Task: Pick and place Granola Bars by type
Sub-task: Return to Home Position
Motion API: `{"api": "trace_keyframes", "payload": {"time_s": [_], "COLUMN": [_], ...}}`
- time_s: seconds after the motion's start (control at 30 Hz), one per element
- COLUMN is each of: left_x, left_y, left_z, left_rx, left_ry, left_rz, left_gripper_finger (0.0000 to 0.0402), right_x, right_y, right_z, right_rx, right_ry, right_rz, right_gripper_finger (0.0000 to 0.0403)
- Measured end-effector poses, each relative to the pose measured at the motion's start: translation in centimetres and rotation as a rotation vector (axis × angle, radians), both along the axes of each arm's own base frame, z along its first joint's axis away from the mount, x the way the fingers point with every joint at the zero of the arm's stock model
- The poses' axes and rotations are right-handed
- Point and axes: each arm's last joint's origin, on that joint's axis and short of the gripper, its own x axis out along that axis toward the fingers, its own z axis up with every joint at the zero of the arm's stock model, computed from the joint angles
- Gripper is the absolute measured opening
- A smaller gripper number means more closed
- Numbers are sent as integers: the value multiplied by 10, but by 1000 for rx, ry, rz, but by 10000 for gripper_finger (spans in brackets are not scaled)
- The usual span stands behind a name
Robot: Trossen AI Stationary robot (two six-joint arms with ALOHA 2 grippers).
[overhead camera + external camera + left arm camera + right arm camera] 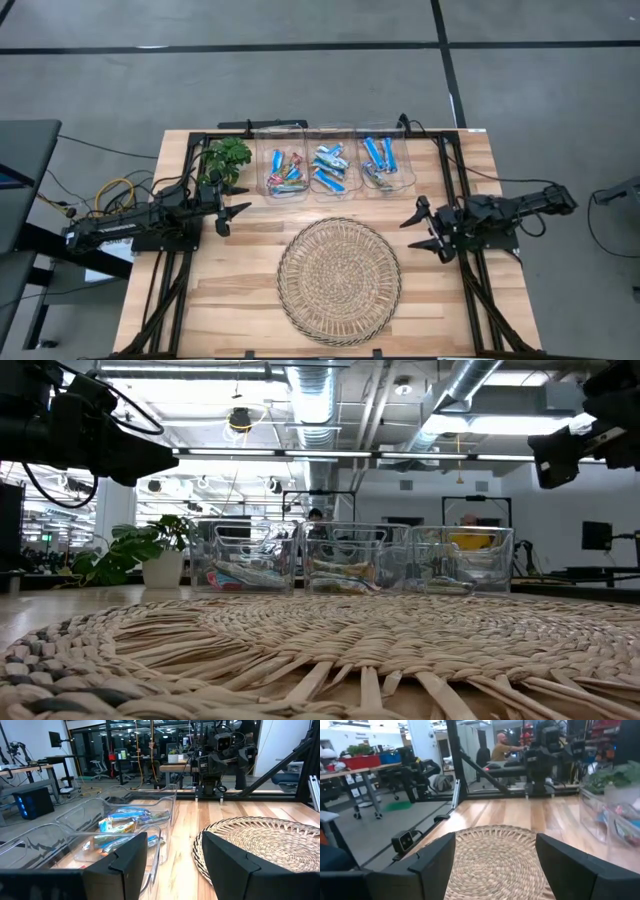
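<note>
The Granola Bars lie in three clear bins at the table's far side. Multicoloured ones fill the left bin [285, 172], pale blue-silver ones the middle bin [329, 168], and bright blue and green-brown ones the right bin [381, 164]. My left gripper [238, 218] hovers open at the table's left, level, pointing toward the right, with nothing between its fingers [127, 862]. My right gripper [412, 232] hovers open at the table's right, level, pointing toward the left, also with nothing between its fingers. Both are clear of the bins and the bars.
A round woven wicker mat [338, 280] lies at the table's middle, near the front edge, between the two grippers. A small potted plant [225, 160] stands at the far left, beside the left bin. Black frame rails [455, 180] run along the table's sides.
</note>
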Motion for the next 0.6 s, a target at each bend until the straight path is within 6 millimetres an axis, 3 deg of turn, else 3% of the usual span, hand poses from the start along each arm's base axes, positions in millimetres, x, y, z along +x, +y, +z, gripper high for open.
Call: {"api": "trace_keyframes", "payload": {"time_s": [0.27,0.6], "left_x": [0,0], "left_y": [0,0], "left_z": [0,0], "left_rx": [0,0], "left_ry": [0,0], "left_rz": [0,0], "left_gripper_finger": [183,183], "right_x": [2,2], "right_y": [0,0], "right_z": [-3,-3], "right_rx": [110,112], "right_ry": [70,71], "right_rz": [-13,-11], "right_gripper_finger": [271,271]}}
